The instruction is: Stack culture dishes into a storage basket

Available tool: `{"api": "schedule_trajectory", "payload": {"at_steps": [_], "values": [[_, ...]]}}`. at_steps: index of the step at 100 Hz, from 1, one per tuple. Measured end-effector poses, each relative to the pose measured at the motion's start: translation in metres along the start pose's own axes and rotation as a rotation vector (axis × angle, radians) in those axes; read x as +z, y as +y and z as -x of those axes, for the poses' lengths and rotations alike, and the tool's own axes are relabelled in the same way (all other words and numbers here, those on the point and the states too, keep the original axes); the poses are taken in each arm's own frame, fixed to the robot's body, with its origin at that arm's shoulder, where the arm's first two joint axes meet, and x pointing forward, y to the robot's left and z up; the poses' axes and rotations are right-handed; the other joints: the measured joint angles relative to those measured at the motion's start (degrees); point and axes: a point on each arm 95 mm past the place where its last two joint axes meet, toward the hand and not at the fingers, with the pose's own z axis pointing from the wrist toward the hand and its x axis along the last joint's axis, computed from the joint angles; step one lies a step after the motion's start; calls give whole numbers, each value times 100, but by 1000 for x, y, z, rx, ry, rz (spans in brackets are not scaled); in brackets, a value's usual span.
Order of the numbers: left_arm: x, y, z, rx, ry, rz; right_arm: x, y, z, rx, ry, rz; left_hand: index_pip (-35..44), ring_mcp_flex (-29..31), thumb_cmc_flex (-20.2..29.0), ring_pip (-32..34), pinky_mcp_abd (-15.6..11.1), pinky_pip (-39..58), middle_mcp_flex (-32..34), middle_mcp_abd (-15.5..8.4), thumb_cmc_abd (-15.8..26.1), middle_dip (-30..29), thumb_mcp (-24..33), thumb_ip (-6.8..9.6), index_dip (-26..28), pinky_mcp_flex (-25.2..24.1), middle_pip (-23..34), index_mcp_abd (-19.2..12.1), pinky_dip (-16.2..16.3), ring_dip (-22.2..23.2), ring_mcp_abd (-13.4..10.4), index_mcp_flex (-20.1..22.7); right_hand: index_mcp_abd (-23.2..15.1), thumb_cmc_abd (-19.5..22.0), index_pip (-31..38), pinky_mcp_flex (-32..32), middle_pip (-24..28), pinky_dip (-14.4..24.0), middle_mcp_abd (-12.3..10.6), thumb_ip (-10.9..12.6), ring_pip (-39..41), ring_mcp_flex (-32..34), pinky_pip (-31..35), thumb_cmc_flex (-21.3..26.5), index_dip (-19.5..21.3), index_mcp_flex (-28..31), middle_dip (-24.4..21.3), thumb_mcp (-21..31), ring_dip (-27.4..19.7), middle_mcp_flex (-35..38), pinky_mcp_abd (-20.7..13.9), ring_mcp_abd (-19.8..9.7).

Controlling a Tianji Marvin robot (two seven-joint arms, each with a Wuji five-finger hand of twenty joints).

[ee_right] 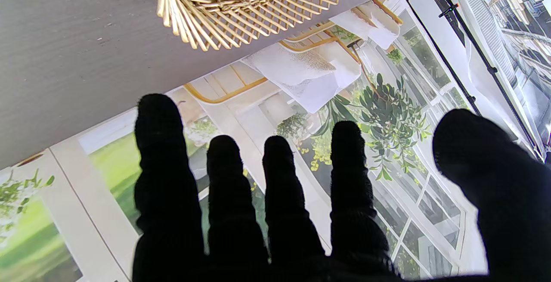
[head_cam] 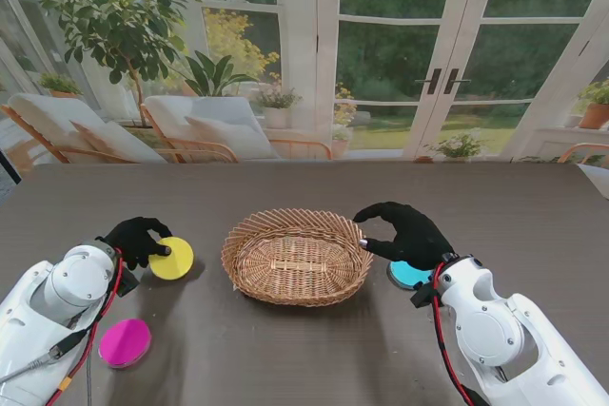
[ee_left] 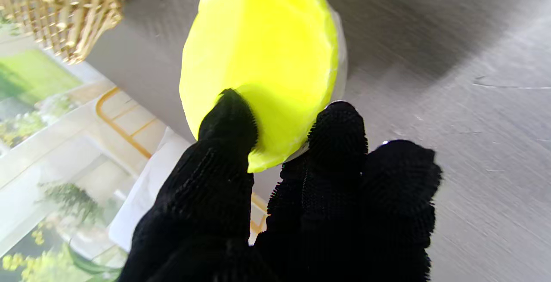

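Writing unseen; left hand [head_cam: 138,238] pinches yellow dish [head_cam: 172,259].

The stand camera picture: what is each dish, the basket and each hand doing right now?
Yellow dish: tilted, pinched by the left hand.
Magenta dish: flat on the table, untouched.
Blue dish: on the table, partly hidden under the right hand.
Wicker basket: empty.
Right hand: open, fingers spread, holding nothing.
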Motion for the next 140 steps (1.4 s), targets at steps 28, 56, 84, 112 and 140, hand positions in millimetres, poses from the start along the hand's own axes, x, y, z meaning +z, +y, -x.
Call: {"api": "schedule_trajectory", "payload": {"at_steps": [28,56,84,112,140], "values": [[-17,-9,-7,-140,88,-23,0,0,0,1,0,0,23,-8,15,-84,0,-15,0,46,-89,27,47,11,0,-9,-55,68,57,-2,-4,184,12,0,0,0,63,0,0,0,0,0,0,0,0,0,0,0,1,0,0,0],[-42,-19,-23,-183,181,20,0,0,0,2,0,-2,91,-12,15,-123,0,-72,-3,83,-107,86,238,10,0,-17,-55,236,118,29,-15,197,46,0,0,0,64,0,0,0,0,0,0,0,0,0,0,0,1,0,0,0],[-72,-18,-49,-158,282,99,0,0,0,1,0,-1,101,-15,15,-124,0,-73,-4,120,-108,88,330,8,3,-20,-96,345,126,38,-15,206,48,0,0,0,64,0,0,0,1,0,0,0,0,0,0,0,1,0,0,0],[-102,1,-74,-139,367,218,0,1,0,0,5,5,128,-17,15,-125,0,-73,-5,124,-109,90,386,8,21,-22,-115,426,127,39,-15,211,49,0,0,0,64,0,0,0,1,0,0,0,0,0,0,0,1,0,0,0],[-120,33,-96,-144,410,365,0,3,-1,2,14,15,151,-18,15,-125,0,-73,-7,130,-109,100,406,8,39,-28,-118,485,129,43,-21,225,51,0,0,0,64,0,0,0,2,0,0,0,0,0,0,0,1,0,0,0]]}}
